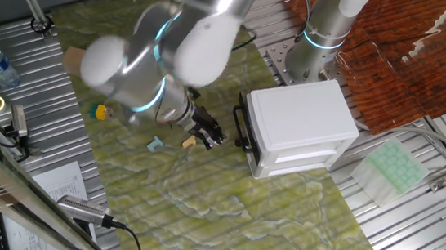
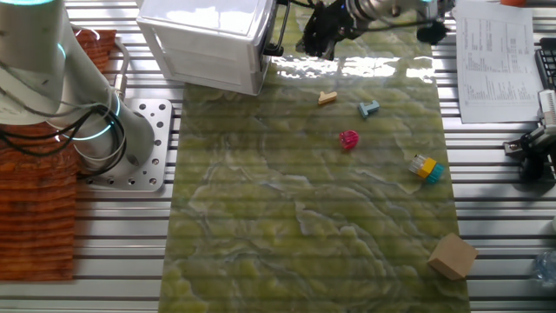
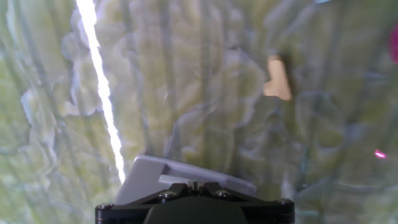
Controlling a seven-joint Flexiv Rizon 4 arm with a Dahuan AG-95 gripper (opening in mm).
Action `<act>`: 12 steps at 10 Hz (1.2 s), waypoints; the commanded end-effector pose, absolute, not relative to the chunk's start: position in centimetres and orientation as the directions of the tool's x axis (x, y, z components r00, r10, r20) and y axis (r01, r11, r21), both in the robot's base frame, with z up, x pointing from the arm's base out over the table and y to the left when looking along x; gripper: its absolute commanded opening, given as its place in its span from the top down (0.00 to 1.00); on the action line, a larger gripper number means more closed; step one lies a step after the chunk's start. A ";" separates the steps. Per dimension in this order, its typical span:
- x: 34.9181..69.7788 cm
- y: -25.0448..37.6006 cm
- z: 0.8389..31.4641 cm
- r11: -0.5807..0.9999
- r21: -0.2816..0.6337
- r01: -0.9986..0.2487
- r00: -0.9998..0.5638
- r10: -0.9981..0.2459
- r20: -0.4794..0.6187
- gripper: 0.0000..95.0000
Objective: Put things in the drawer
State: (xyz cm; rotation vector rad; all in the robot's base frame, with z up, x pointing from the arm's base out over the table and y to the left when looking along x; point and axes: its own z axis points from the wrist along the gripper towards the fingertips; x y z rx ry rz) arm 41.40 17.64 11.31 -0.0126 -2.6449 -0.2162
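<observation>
Pincer [image 1: 210, 132] black, low over the green marbled mat [image 2: 313, 217], just beside the cabinet front and its black bar handle [image 1: 243, 127]; fingers pressed together. Nothing seen clamped in it.

Just beside the pincer, a tan piece [image 2: 327, 97] flat on the mat, seen in the hand view as a pale T-like shape. Near that, a light blue piece [image 2: 369, 109]. Further out, a pink piece [image 2: 348, 139], then a yellow and blue piece [image 2: 425, 168] towards the mat's edge. Well apart, at the mat's far corner, a tan cardboard-coloured block [image 2: 452, 256].

White cabinet [image 1: 301, 120] standing on the mat's edge, drawer [image 1: 306, 159] fronts flush, shut. No orange piece made out anywhere.

Counter [image 2: 261, 296] of ribbed metal around the mat; papers [image 2: 491, 56] lying at one side.
</observation>
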 end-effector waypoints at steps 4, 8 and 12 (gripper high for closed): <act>41.8 12.4 14.6 0.994 0.003 -0.114 -0.973 -0.112 0.203 1.00; 41.0 9.2 15.8 0.980 -0.033 -0.195 -0.974 -0.189 0.125 1.00; 40.7 8.5 16.0 0.976 -0.027 -0.214 -0.971 -0.210 0.113 1.00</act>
